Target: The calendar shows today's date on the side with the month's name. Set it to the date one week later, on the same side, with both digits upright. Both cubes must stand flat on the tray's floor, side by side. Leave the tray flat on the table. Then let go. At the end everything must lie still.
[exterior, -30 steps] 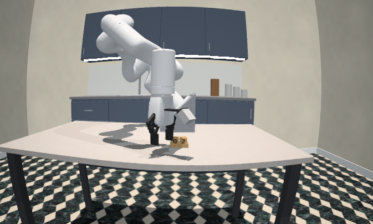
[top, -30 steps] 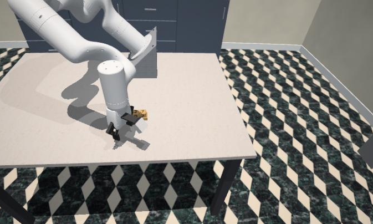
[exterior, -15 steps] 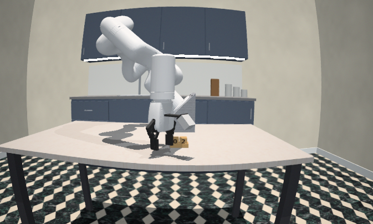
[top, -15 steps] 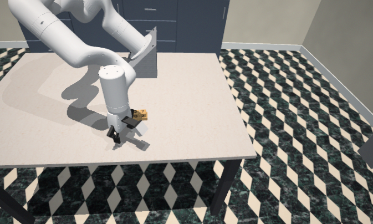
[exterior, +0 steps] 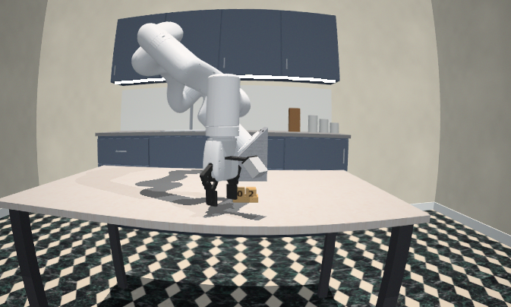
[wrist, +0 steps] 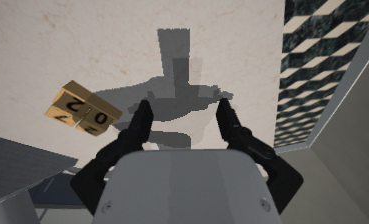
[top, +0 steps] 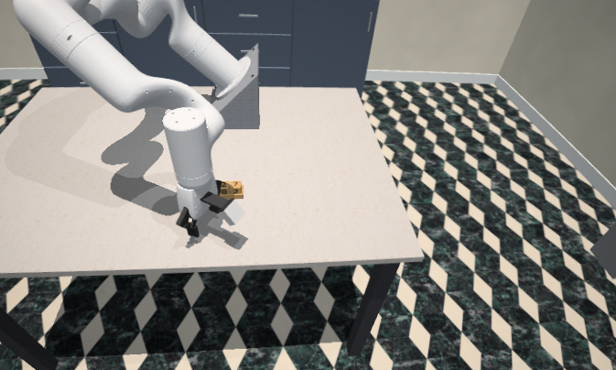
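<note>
The calendar [top: 232,190] is a small wooden tray with two tan digit cubes side by side, standing on the table near its middle front. In the exterior view the calendar [exterior: 246,194] shows the digits 0 and 2 on the side facing that camera. No month name is readable. In the wrist view the calendar [wrist: 82,109] lies to the left of the fingers, apart from them. My gripper [top: 189,225] is open and empty, pointing down just above the table, beside the calendar. It also shows in the exterior view [exterior: 220,196] and in the wrist view [wrist: 184,104].
The arm's grey base block [top: 243,101] stands at the table's back edge. The table's front edge [top: 199,268] runs a short way in front of the gripper. Dark cabinets [top: 282,37] stand behind the table.
</note>
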